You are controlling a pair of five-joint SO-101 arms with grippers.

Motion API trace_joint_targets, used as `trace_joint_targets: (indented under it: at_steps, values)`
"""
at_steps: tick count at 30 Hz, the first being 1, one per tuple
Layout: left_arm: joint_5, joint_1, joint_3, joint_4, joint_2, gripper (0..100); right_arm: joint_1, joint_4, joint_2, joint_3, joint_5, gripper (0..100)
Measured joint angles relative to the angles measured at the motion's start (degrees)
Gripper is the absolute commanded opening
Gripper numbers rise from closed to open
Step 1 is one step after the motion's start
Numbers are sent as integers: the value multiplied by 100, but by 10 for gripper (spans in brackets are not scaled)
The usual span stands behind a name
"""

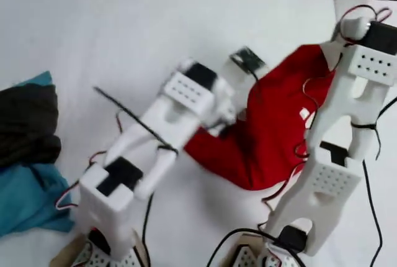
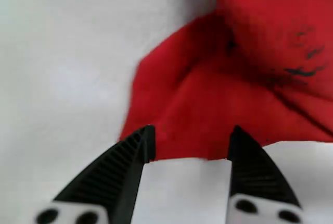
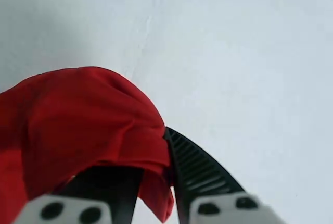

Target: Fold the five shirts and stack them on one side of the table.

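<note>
A red shirt (image 1: 273, 124) lies crumpled on the white table (image 1: 124, 31), right of the middle. My right gripper (image 3: 156, 174) is shut on a fold of the red shirt (image 3: 83, 114), and the cloth drapes over one finger. The right arm (image 1: 366, 68) stands along the shirt's right edge, where the fabric is drawn up toward the far right. My left gripper (image 2: 190, 140) is open just above the table at the edge of the red shirt (image 2: 218, 99), with nothing between its fingers. In the high view the left gripper (image 1: 247, 62) is at the shirt's upper left edge.
A pile of shirts rests at the table's left edge, a black one (image 1: 28, 124) on top of teal ones (image 1: 25, 199). Cables (image 1: 372, 174) trail from both arm bases along the front edge. The far left corner of the table is bare white.
</note>
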Motion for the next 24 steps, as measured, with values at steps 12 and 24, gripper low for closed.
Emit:
trace_joint_targets:
  at_steps: [12, 24]
  values:
    - [-149, 457, 2101, -1099, -18, 32, 44, 0, 0, 26, 0, 19]
    - [-835, -2119, 1345, -1204, -26, 23, 53, 114, 0, 26, 0, 20]
